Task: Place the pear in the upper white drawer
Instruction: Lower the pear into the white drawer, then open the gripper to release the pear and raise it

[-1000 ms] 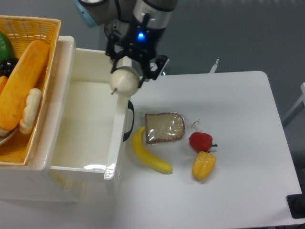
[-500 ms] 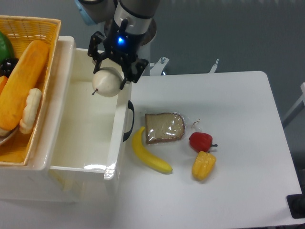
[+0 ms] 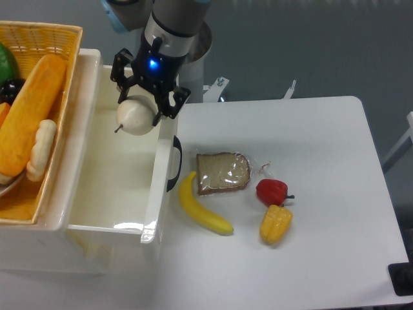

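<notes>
The black two-finger gripper (image 3: 137, 111) was closed on the pale cream-white roundish pear (image 3: 136, 116), its fingers standing on either side of the fruit. A blue light showed on the body of the gripper above. The pear's small dark stem pointed down and to the left. The fruit was held in the air over the far right part of the large glossy white plastic drawer (image 3: 97, 194), within the line of its walls and just beside the right wall. Whether it cleared the rim in height could not be told from this view.

The drawer stood pulled out at the left edge of the white surface (image 3: 310, 161). Its black curved handle (image 3: 175, 163) sat on the wall facing the surface. The drawer floor visible below the pear was bare white plastic.

A woven yellow basket (image 3: 45, 39) stood to the left of the drawer, holding a long orange loaf-shaped item (image 3: 29, 110) and other items only partly in view.

On the surface, to the right of the handle, lay a yellow banana (image 3: 201, 208), a wrapped slice of brown bread (image 3: 222, 172), a red pepper (image 3: 271, 191) and a yellow pepper (image 3: 275, 224). The banana lay near the handle; the two peppers lay just beside each other.
</notes>
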`<state>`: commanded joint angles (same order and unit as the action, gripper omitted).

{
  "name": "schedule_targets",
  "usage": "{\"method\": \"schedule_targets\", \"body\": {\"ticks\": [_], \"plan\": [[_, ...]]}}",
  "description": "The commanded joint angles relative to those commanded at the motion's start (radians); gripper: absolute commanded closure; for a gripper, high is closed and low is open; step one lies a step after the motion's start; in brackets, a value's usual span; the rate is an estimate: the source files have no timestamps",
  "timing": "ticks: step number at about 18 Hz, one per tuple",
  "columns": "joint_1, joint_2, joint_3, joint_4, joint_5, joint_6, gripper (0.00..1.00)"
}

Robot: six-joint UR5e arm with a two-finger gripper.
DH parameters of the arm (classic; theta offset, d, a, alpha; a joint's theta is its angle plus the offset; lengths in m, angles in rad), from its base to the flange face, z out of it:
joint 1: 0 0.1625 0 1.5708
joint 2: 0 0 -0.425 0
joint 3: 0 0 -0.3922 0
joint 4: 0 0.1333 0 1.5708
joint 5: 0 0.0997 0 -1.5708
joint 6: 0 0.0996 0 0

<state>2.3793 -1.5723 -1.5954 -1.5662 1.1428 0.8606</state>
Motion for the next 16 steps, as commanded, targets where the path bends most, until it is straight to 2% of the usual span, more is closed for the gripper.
{"method": "schedule_targets", "body": {"ticks": [3,4,5,8,10,16], "plan": [[-0.008,-0.011,-0.002,0.002,0.0,0.003,0.24],[-0.008,-0.012,-0.002,0.002,0.0,0.006,0.2],[-0.012,-0.012,-0.002,0.005,0.0,0.009,0.09],[-0.019,-0.015,0.0,0.005,0.002,0.009,0.09],[-0.019,-0.017,0.0,0.005,0.002,0.009,0.04],[-0.008,-0.012,0.009,0.005,0.003,0.009,0.04]]}}
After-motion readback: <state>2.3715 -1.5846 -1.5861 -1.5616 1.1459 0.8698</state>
